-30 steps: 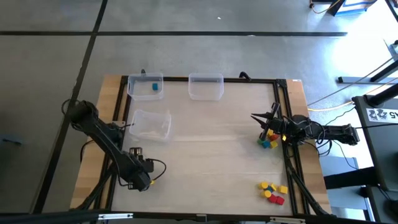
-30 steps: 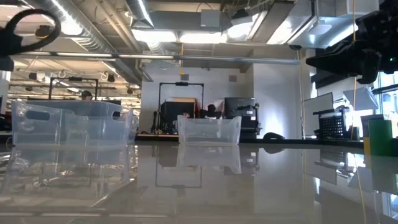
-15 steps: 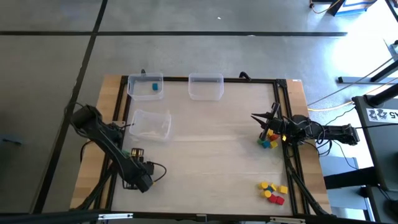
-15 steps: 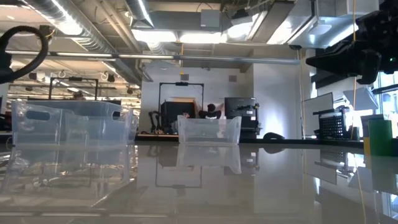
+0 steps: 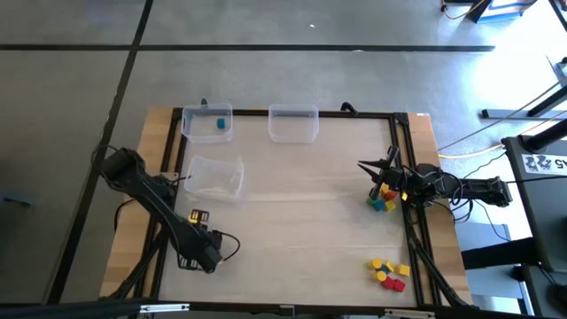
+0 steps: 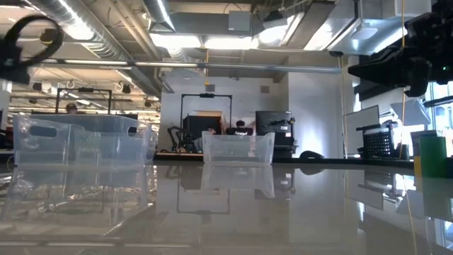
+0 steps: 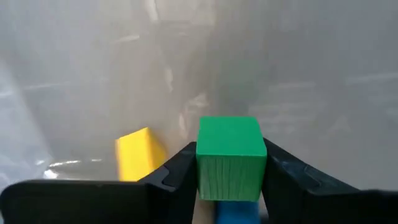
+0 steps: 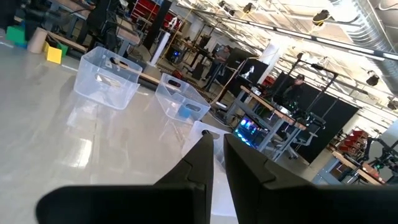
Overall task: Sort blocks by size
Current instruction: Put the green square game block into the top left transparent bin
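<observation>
Two clusters of small blocks lie on the right side of the tabletop (image 5: 301, 221). One mixed cluster (image 5: 383, 198) of yellow, blue, green and red sits beside the right edge. A yellow and red cluster (image 5: 388, 273) is nearer the front corner, well apart from the first. One blue block (image 5: 220, 124) lies alone inside the clear bin at the back left corner (image 5: 208, 122). A second clear bin (image 5: 293, 124) stands near it along the back edge. A third clear bin (image 5: 217, 177) stands in front of the first, toward the left.

The left arm (image 5: 151, 199) reaches along the left side toward the front edge. In its wrist view the left gripper (image 7: 230, 168) has its fingers (image 7: 177, 171) pressed against both sides of a green block (image 7: 229, 152), which stands upright and square between them. A yellow block (image 7: 138, 152) lies just beside it, and a blue block (image 7: 235, 211) shows directly under the green one; whether those two touch cannot be told.

The right gripper (image 5: 372, 168) hangs over the right side, close to the mixed cluster. Its fingers (image 8: 245, 165) are narrow, almost together, with nothing between them.
</observation>
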Tool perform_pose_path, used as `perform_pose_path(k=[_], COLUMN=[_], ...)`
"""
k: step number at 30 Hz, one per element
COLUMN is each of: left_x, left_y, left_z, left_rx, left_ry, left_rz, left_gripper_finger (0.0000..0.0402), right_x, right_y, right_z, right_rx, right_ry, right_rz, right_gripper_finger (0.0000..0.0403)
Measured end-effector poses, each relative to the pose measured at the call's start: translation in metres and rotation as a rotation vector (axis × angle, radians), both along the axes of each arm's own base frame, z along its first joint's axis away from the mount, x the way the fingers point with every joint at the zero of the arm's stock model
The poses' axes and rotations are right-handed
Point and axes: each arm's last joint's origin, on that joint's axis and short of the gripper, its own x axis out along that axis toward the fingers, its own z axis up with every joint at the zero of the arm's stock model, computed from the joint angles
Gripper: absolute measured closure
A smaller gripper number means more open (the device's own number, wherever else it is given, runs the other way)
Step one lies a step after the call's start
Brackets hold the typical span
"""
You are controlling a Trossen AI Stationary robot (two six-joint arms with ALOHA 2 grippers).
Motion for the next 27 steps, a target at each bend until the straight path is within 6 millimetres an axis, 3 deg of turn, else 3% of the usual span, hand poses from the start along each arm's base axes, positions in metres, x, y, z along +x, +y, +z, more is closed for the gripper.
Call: perform_pose_path(k=[6, 12, 19, 27], left_x=[0.016, 0.023, 0.017, 0.009], left_y=[0.026, 0.068, 0.122, 0.185], left_z=[0.048, 0.092, 0.122, 0.141], left_rx=[0.053, 0.068, 0.199, 0.451], left_ry=[-0.141, -0.364, -0.553, -0.661], left_rz=[0.05, 0.198, 0.337, 0.517], left_gripper_finger=[0.0268, 0.0266, 0.0263, 0.0262], right_x=[0.0, 0.0, 0.0, 0.0], right_y=[0.0, 0.0, 0.0, 0.0], right_z=[0.0, 0.0, 0.0, 0.0], right_rx=[0.0, 0.0, 0.002, 0.004], right_ry=[0.0, 0.001, 0.003, 0.002], right_rz=[-0.008, -0.008, -0.008, -0.008], right_gripper_finger=[0.0359, 0.0358, 0.0359, 0.0358])
